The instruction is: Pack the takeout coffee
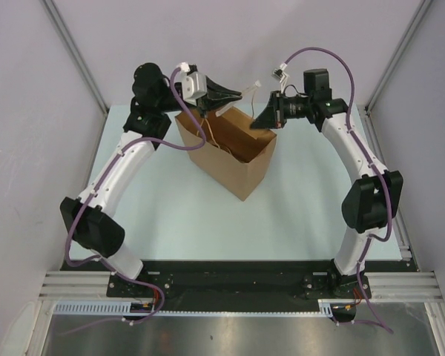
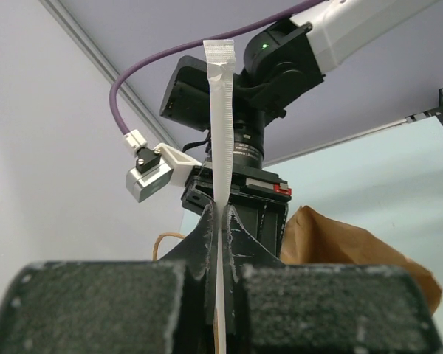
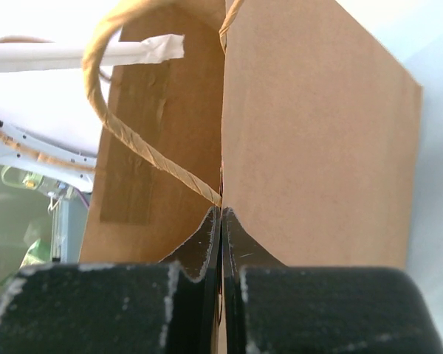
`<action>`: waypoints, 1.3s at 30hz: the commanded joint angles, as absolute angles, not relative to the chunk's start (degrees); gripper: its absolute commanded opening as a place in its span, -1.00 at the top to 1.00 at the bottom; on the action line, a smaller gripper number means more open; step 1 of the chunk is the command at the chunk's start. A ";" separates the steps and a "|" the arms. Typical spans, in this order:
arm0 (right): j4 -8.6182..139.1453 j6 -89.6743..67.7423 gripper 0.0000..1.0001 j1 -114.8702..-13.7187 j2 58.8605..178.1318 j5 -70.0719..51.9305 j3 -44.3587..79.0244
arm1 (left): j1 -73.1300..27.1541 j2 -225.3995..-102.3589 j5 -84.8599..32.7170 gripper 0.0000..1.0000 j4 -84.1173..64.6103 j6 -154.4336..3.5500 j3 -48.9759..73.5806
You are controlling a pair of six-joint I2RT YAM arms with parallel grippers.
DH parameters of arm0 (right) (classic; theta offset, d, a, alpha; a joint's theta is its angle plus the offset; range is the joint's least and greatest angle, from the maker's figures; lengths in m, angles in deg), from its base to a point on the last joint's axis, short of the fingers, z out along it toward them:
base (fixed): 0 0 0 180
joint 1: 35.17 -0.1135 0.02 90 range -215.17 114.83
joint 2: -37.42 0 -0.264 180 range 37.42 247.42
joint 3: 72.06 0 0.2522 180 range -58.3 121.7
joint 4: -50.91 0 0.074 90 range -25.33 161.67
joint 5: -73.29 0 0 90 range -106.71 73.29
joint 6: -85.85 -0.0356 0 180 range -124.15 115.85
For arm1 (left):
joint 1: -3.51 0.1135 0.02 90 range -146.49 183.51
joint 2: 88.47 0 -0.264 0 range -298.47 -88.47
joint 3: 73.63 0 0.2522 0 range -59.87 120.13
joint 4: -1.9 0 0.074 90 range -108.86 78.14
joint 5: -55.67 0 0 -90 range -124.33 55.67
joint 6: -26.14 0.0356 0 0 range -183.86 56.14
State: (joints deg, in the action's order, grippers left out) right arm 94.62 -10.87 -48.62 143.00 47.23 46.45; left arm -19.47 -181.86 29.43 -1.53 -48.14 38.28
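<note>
here's the worry: the left gripper (image 1: 241, 94) has its fingers pinched tight on a white wrapped straw (image 1: 252, 87), and a long stretch of it pokes out free past the tips. swing it fast or catch it on the rim of the bag (image 1: 233, 169) and it could bend, twist in the pinch, or slip out and land on the table (image 1: 170, 215) instead of inside. second risk, other side: the right gripper (image 1: 270, 124) is clamped shut on the bag's top edge, right beside a twisted paper handle (image 3: 133, 140). pull too hard there and the thin wall could crease or tear, or the whole bag could tip, and it stands skewed to the table edges as it is. and the coffee? not visible in any view. it may be down in the bag, i can't tell, and if so a tipping bag would be bad news for it. now the arms: both reach far out and arch in toward each other at the bag's far end. the left gripper hangs just above the mouth, pointing across to the right. the right gripper points back at it and down onto the rim on its own side. the two sets of tips are near each other but apart.
</note>
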 commanded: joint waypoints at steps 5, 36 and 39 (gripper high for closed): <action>104.03 -4.33 0.96 -50.28 148.68 51.49 57.70 | -17.76 -178.12 29.04 1.00 -11.41 -41.63 37.60; 101.14 -10.48 -0.99 -48.70 153.88 44.46 68.26 | -13.36 -184.62 27.37 0.67 -21.62 -26.33 39.54; 101.58 -10.39 -0.99 -48.00 153.00 44.28 68.00 | -13.36 -184.71 27.10 0.38 -20.83 -26.59 39.63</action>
State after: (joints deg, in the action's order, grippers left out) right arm 103.50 -8.71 -49.15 155.39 45.00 65.57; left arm -13.59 -185.00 25.92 -21.70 -28.81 36.93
